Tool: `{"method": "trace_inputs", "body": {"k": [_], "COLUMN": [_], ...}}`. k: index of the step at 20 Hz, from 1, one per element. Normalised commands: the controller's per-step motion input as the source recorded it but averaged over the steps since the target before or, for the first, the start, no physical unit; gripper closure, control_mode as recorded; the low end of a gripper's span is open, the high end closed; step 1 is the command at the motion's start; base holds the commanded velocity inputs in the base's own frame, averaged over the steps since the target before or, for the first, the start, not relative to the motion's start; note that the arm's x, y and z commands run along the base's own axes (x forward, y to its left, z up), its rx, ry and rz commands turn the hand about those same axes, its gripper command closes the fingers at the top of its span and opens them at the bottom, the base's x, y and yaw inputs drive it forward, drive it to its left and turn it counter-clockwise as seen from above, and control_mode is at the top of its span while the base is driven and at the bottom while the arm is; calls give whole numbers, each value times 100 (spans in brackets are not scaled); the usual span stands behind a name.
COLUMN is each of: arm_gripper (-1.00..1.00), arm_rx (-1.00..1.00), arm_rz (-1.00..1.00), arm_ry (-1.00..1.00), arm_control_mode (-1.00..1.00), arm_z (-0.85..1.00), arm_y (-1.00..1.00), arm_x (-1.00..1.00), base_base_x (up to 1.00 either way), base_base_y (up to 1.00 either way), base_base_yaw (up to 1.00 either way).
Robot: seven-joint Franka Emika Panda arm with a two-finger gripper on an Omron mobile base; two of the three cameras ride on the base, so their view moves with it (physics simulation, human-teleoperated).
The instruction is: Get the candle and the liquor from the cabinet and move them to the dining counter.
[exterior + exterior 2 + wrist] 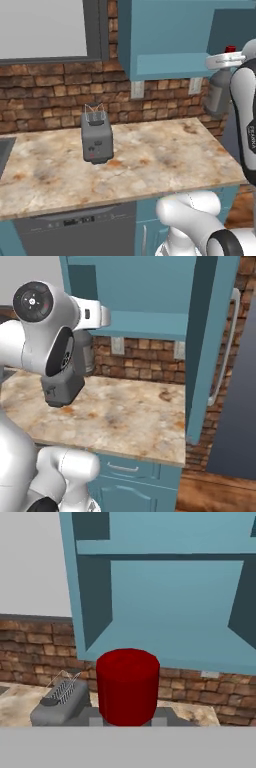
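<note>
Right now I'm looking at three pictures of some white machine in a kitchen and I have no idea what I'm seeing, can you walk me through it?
The white machine is a robot arm on a driving base, in a rendered kitchen. Two pictures come from cameras on the base, behind the arm on its left and right. The third comes from a camera on the hand, looking along its tool.

On the marbled counter stands a grey toaster. Above it hangs a teal cabinet with its door open.

The tool is shut on a dark liquor bottle, held in the air in front of the cabinet. The big red shape in the hand picture is the bottle's cap.
</note>
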Motion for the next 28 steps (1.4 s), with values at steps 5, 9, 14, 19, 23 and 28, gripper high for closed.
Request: {"method": "trace_inputs", "body": {"k": [5,9,14,19,23,28], "arm_gripper": [100,100,100,100,100,100], "arm_rx": [0,0,0,0,0,0], "arm_rz": [0,0,0,0,0,0], "arm_ry": [0,0,0,0,0,0], "arm_control_mode": [100,100,100,100,100,100], "arm_z": [0,0,0,0,0,0], "arm_y": [0,0,0,0,0,0], "arm_x": [0,0,0,0,0,0], "base_base_x": [-85,-30,-17,-4,-4,0], "base_base_y": [74,95,16,10,11,2], "base_base_yaw": [11,62,99,100,99,100]}}
